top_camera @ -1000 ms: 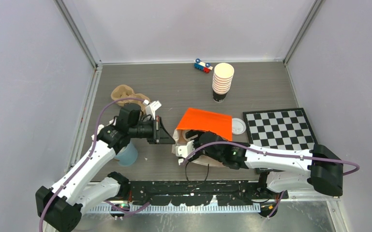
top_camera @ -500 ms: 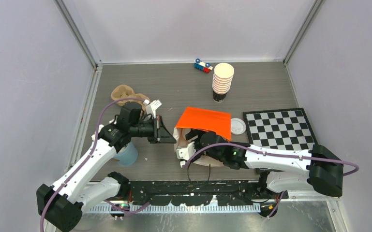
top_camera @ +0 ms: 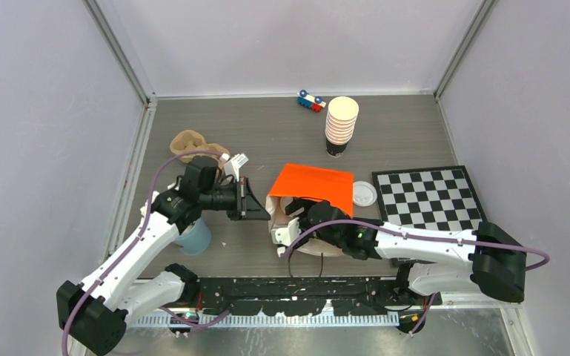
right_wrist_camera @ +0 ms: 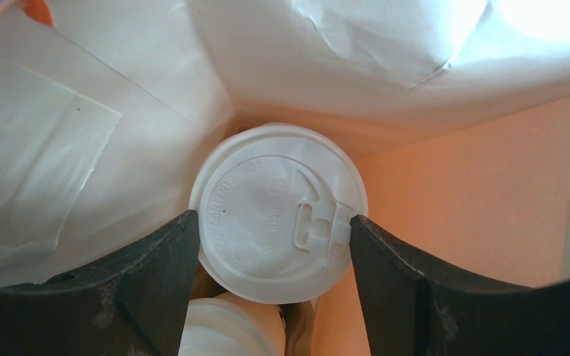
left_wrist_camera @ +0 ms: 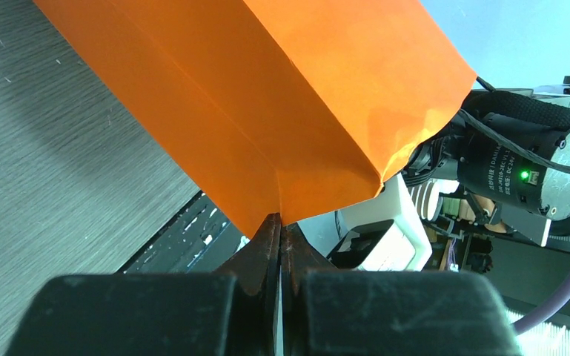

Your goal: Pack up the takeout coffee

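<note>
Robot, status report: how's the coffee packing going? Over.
Left end effector shut on bag rim. Right end effector inside bag, gripping lidded cup. Second cup alongside.

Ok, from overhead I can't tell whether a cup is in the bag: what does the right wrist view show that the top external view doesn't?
Only the right wrist view: a lidded cup deep inside the orange bag, the right fingers touching its lid rim on both sides, and a second lidded cup just below it in the frame. Only the top external view: the left gripper pinching the bag's rim, the cup stack, the checkerboard, a loose lid. Both: the bag and the right gripper reaching into it.
</note>
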Motion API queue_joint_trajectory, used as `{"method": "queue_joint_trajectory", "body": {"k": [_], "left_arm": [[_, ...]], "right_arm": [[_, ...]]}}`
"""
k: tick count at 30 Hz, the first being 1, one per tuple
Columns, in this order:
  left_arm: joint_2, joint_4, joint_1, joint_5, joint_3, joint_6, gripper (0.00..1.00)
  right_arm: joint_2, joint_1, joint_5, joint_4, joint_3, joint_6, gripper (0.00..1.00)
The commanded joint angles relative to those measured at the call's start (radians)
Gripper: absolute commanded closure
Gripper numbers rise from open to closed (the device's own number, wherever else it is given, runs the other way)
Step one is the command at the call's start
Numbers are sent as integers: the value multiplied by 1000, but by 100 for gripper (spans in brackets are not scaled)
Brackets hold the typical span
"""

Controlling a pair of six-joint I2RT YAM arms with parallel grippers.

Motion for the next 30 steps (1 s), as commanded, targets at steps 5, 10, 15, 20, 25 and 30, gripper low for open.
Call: {"method": "queue_joint_trajectory", "body": {"k": [5, 10, 15, 20, 25, 30], "left_arm": [[-18, 36, -1, 53, 13, 0, 100], [-17, 57, -1, 66, 2, -14, 100], [-13, 63, -1, 76, 0, -29, 100], [-11, 72, -1, 79, -5, -38, 100], [-2, 80, -1, 80, 2, -39, 100], [-1, 85, -1, 78, 10, -53, 100]], "right_arm": [[14, -31, 9, -1, -23, 34, 25], [19, -49, -7, 7, -34, 49, 25], [27, -63, -4, 26, -41, 50, 25], [32, -62, 5, 46, -36, 52, 25], [40, -64, 17, 55, -9, 67, 25], [49, -64, 29, 75, 16, 85, 25]]}}
